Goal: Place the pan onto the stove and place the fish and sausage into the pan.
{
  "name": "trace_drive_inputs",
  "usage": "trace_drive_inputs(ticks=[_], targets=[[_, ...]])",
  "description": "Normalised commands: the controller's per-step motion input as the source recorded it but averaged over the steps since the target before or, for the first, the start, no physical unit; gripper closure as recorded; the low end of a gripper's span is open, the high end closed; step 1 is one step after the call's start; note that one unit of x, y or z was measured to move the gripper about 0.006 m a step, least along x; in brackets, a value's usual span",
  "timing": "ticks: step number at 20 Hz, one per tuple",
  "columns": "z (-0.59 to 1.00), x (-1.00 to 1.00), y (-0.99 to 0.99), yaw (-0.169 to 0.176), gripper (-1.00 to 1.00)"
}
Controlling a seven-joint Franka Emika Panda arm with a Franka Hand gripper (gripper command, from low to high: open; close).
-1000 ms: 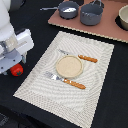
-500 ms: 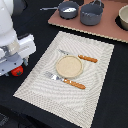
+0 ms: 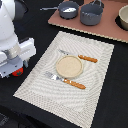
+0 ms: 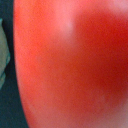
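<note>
Directly beneath the gripper (image 3: pixel 16 68), at the exterior view's left edge of the placemat (image 3: pixel 95 70), sits the sausage (image 3: pixel 18 72), a small bright red piece resting on the dark surface (image 3: pixel 112 107). Only a sliver of red shows below the robot's white hand in the exterior view, while the wrist view is filled almost wholly by the same red body (image 4: pixel 70 65), so the gripper is down right over it. The jaws are wide open, not closed on the piece.

Far from the gripper, across the placemat toward the back of the scene, the pan (image 3: pixel 67 9) sits with its thin handle pointing away from the stove (image 3: pixel 107 27), the pan itself on that board. A white shape inside the pan may be the fish, though it is too blurred to be sure. The deeper pot (image 3: pixel 91 15) stands on the stove beside the pan. A round plate (image 3: pixel 68 66), a fork (image 3: pixel 65 81) and a knife (image 3: pixel 80 57) lie on the placemat between the gripper and the pan.

My reading is that the sausage is the piece to grasp in this step, and any carry must run diagonally over the placemat to reach the pan.
</note>
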Motion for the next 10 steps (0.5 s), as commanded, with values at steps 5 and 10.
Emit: trace_drive_inputs(ticks=[5, 10], targets=[[-0.06, 0.03, 0.0, -0.026, 1.0], [-0.02, 0.08, 0.0, -0.023, 1.0]])
